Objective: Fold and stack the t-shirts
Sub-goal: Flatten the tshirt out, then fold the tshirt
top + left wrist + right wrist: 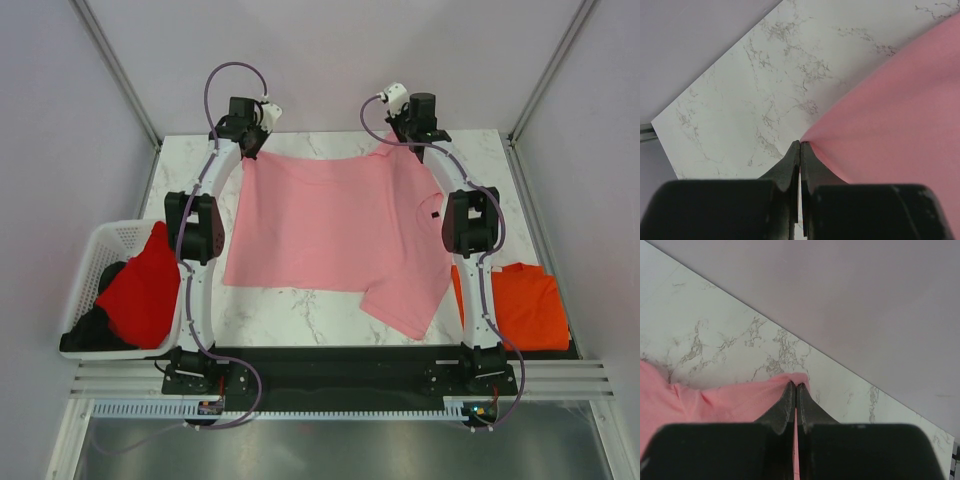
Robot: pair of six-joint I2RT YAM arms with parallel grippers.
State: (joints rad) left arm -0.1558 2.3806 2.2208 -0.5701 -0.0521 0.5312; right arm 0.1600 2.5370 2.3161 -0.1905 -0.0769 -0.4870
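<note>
Marbled white tabletop [300,310], shirts spread on it.
A light pink t-shirt [330,220] lies flat across the middle; a bright orange t-shirt [525,305] sits at the near right corner, a white lattice basket [100,250] at the near left edge.

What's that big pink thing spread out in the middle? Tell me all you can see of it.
It is a light pink t-shirt, soft plain fabric, lying spread nearly flat on the marble table. One short sleeve sticks out toward the near right. The left gripper and right gripper each pinch a far corner, shut on the cloth.
</note>
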